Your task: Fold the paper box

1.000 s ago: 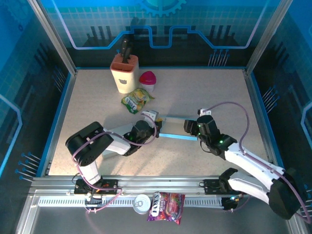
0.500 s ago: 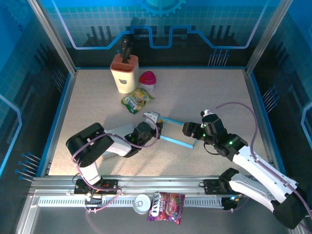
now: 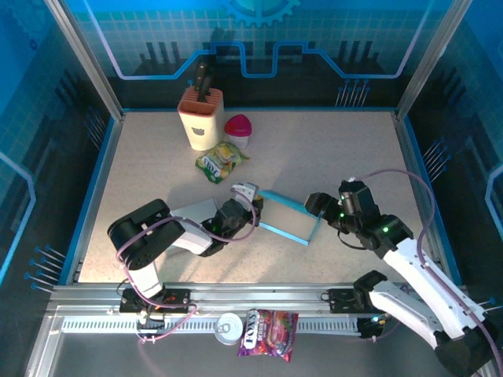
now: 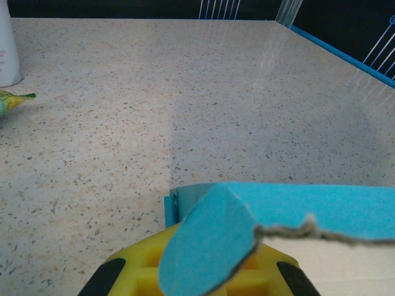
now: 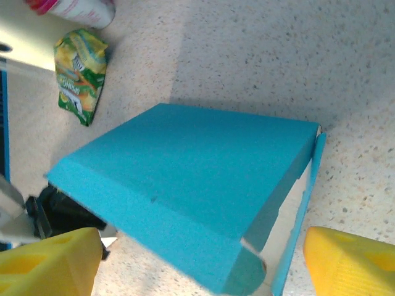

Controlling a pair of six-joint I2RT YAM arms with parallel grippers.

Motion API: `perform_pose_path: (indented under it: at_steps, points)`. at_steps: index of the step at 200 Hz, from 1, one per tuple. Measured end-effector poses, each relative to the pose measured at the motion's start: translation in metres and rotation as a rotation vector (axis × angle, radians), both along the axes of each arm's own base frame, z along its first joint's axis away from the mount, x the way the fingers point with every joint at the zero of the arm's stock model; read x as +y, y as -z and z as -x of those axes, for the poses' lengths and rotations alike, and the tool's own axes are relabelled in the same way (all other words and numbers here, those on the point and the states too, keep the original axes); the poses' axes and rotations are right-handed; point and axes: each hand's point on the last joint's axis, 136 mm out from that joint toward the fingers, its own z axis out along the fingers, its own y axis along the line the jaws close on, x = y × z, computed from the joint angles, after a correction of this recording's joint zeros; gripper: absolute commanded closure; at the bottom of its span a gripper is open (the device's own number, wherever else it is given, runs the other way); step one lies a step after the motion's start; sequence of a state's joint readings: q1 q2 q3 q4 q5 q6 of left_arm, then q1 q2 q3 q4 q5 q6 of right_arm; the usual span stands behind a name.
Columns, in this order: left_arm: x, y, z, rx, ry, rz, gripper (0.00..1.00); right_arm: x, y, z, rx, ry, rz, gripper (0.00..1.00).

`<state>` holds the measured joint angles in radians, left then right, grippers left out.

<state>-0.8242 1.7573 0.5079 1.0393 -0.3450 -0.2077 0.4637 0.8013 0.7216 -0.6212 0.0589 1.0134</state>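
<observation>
The blue paper box (image 3: pixel 284 214) lies mid-table, partly opened into a sleeve, between the two grippers. My left gripper (image 3: pixel 245 203) sits at its left end. In the left wrist view a rounded blue flap (image 4: pixel 207 240) covers the gap between the yellow fingers (image 4: pixel 139 274), which look closed together on it. My right gripper (image 3: pixel 317 206) is at the box's right end. In the right wrist view its yellow fingers (image 5: pixel 52 262) stand wide apart with the box (image 5: pixel 197 166) and its rounded end tab (image 5: pixel 247 274) between them, not pinched.
A knife block (image 3: pixel 200 116), a red-lidded white container (image 3: pixel 238 129) and a green-yellow snack bag (image 3: pixel 222 161) stand at the back left. A can (image 3: pixel 229 327) and a candy pack (image 3: pixel 267 334) lie on the front rail.
My right gripper has moved right and toward the near edge. The box's right end swung with it. The left gripper stayed put.
</observation>
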Motion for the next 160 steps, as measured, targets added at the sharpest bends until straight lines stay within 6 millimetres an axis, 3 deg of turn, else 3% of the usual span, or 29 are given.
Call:
perform_pose_path:
  at_steps: [59, 90, 110, 124, 160]
  points:
    - [-0.002, 0.004, 0.011, -0.013, 0.007, 0.008, 1.0, 0.014, 0.026, -0.009, 0.157, 0.043, -0.118, 0.24]
    - [0.0, 0.008, 0.015, -0.004, 0.001, 0.009, 0.98, 0.014, 0.049, -0.002, 0.216, 0.056, -0.124, 0.27]
    - [-0.001, 0.009, 0.017, 0.005, 0.0, 0.018, 0.9, 0.016, 0.06, 0.001, 0.239, 0.057, -0.137, 0.31]
    - [-0.002, 0.011, 0.02, 0.016, 0.004, 0.017, 0.8, 0.017, 0.066, 0.003, 0.25, 0.06, -0.145, 0.35]
    - [0.007, 0.035, 0.037, 0.11, 0.004, -0.039, 0.64, 0.018, 0.073, 0.002, 0.248, 0.063, -0.152, 0.37]
